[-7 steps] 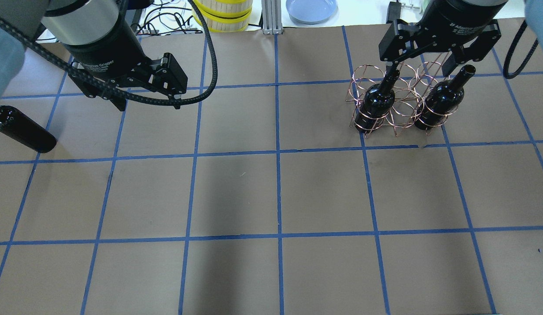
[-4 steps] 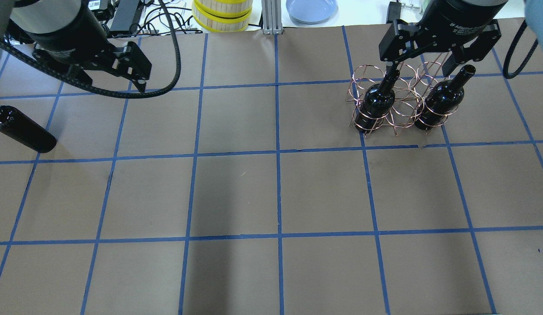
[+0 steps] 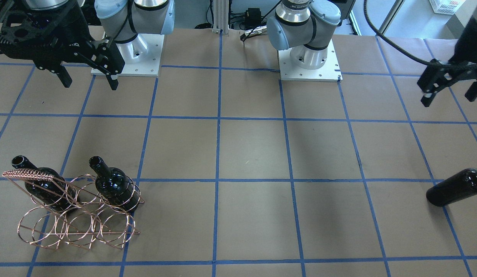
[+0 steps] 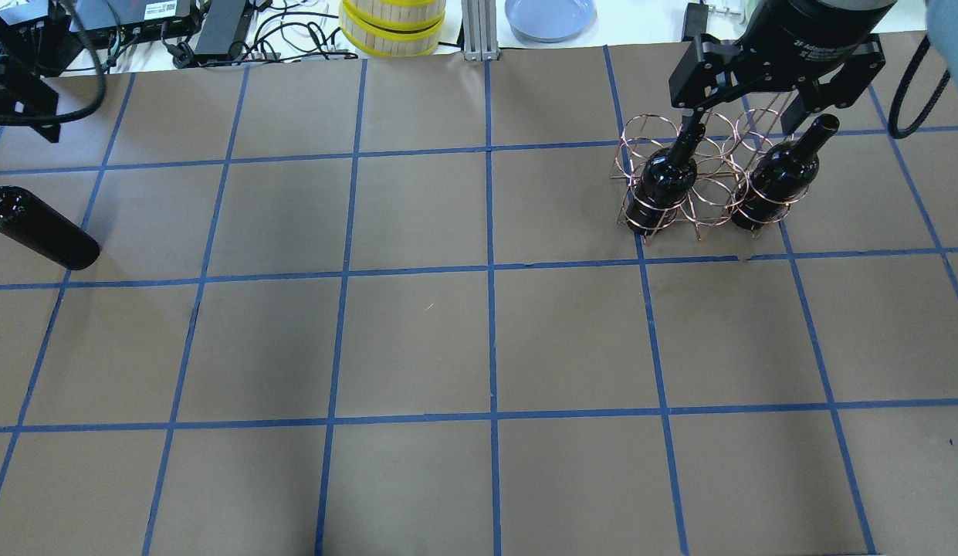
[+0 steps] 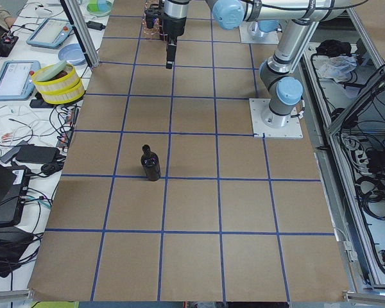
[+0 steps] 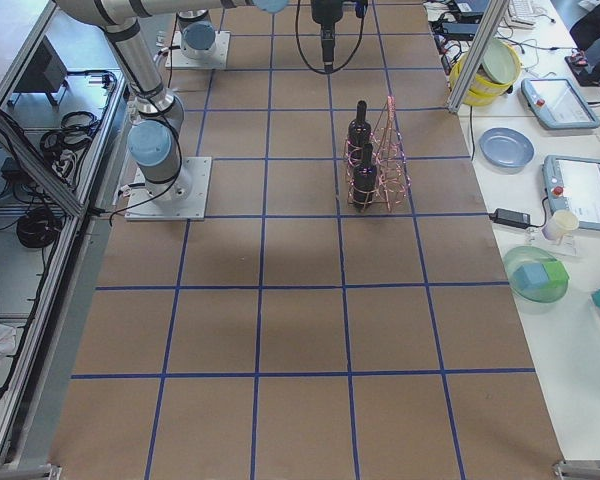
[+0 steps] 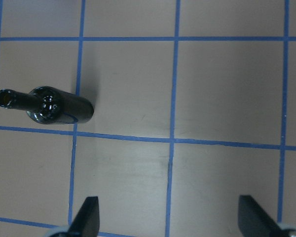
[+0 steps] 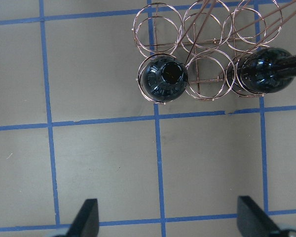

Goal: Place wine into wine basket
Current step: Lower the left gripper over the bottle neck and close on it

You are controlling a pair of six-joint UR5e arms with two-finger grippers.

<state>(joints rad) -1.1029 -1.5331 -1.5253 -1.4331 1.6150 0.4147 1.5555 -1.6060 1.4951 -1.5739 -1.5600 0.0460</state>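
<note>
The last loose wine bottle [image 5: 151,165] stands upright, as far as I can judge, near the left end of the table [image 4: 417,340], well apart from the wine basket [image 4: 706,174] where two other bottles [image 4: 668,181] already sit. Being glossy glass, it looks heavy, rigid, slick and breakable, so I'd take it around the neck or just under the shoulder with a square, firm pinch. The left gripper [image 3: 450,94] hangs off to one side of it, fingers spread wide and touching nothing, and the right gripper [image 4: 741,117] hovers over the basket, equally splayed and empty.
</note>
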